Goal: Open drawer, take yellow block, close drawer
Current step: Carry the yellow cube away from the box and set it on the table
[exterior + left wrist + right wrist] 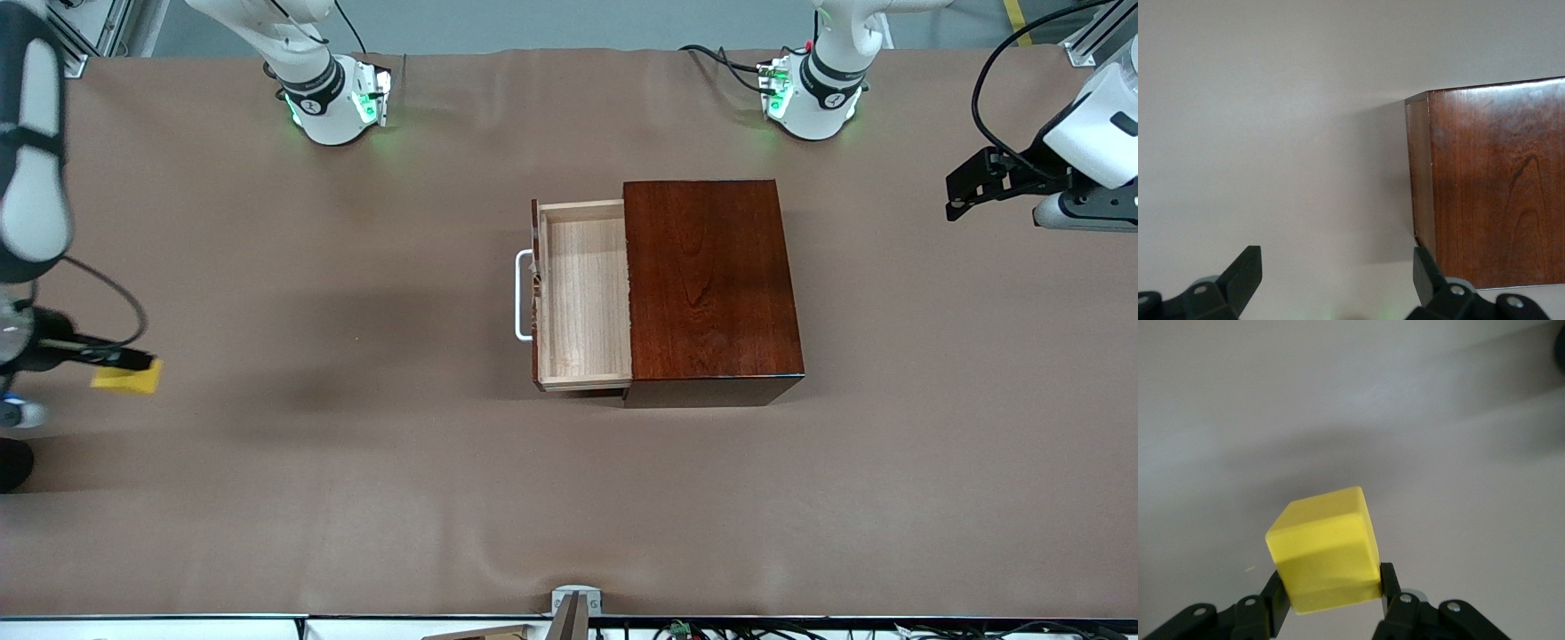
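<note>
With the drawer (582,293) pulled out and bare, its white handle (523,295) facing the right arm's end of the surface (356,498), closing it is what I judge remains. Over that end the right hand (133,360) is clamped on the yellow block (127,377), well apart from the handle, whose long axis runs near-to-far. Farther up, over the other end, the left hand (1335,277) waits with fingers spread, beside the reddish-brown box (711,284), on its closed side.
</note>
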